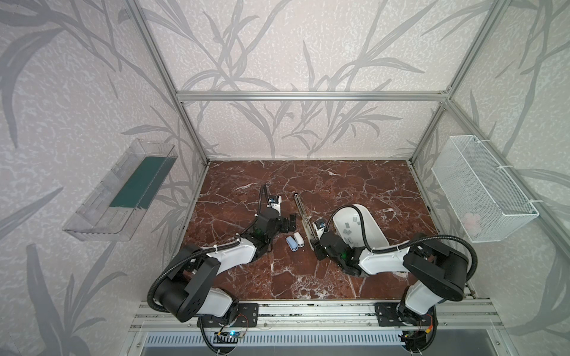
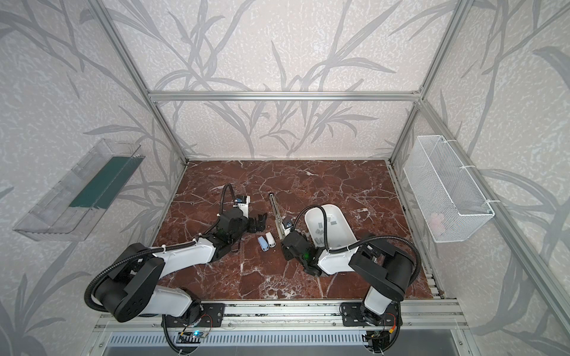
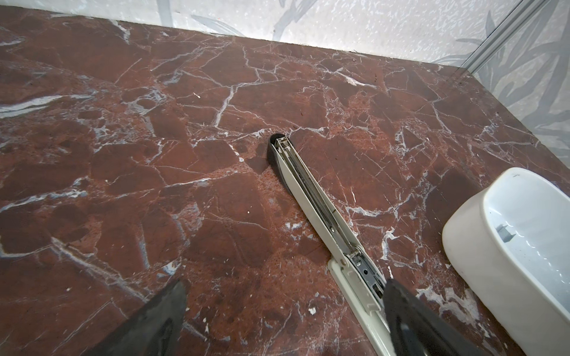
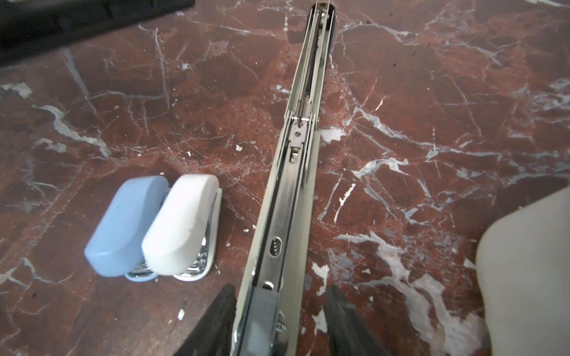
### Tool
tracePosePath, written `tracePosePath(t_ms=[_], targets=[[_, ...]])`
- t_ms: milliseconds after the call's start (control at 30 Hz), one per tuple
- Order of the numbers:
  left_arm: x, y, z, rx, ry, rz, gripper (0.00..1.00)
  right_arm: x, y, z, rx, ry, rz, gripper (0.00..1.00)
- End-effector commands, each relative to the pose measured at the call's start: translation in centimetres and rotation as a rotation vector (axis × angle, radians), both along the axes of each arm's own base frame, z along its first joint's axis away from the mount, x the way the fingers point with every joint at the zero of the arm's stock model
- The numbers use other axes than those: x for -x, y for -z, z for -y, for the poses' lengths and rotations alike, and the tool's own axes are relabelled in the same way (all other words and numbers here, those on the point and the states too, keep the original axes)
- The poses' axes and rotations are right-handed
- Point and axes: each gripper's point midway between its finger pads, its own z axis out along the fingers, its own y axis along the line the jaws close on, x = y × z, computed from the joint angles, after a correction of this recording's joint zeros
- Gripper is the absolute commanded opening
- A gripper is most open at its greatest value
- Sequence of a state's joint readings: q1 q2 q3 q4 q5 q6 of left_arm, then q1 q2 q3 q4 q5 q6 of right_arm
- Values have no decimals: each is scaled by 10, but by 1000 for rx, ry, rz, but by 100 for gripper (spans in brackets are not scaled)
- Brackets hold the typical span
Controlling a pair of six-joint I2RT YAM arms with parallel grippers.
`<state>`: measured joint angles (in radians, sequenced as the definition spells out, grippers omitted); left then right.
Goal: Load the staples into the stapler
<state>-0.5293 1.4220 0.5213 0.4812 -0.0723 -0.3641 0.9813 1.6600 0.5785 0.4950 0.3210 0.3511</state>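
staples (image 1: 348, 231) lie in the white dish (image 1: 376, 225) toward the bench's (image 1: 308, 185) right edge, and we see the right tool (image 4: 279, 288) straddling the open stapler's (image 4: 296, 154) near end, jaws apart, while the left tool (image 3: 285, 285) gapes wide beside it.

Long stapler (image 1: 302, 212) lies opened flat (magazine exposed); grey staples (image 1: 347, 231) scattered in white dish (image 1: 374, 229).

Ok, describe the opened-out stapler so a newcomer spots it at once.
On the red marble tabletop, look just left of the white dish holding the staples. The long stapler lies there, opened flat with its metal channel up. The blue stapler and white stapler beside it are short, stubby and closed.
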Motion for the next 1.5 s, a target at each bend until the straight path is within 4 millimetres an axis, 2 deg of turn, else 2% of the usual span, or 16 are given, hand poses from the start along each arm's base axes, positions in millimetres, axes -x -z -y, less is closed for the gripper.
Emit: tracePosePath(t_ms=[0, 200, 233, 300, 467, 733, 1100, 1467], targets=[[-1, 0, 4, 40, 13, -6, 99, -4, -1, -7, -11, 9, 4, 44], [-5, 4, 3, 76, 17, -24, 95, -5, 1, -8, -16, 11, 4, 31], [-5, 5, 3, 79, 21, -28, 93, -4, 11, -7, -1, 13, -6, 30], [-6, 6, 2, 83, 16, -28, 92, -5, 13, -8, -5, 17, -5, 25], [-13, 1, 2, 126, 7, -40, 92, -4, 11, -9, 1, 10, -11, 16], [-11, 9, 2, 159, -16, -86, 91, -4, 10, -8, -23, 24, -19, 12], [-26, 44, -25, 223, -142, -211, 91, -5, 9, -12, -66, 46, -41, 9], [-43, 59, 11, 318, -2, -299, 88, -5, 11, -19, -121, 24, -76, 7]])
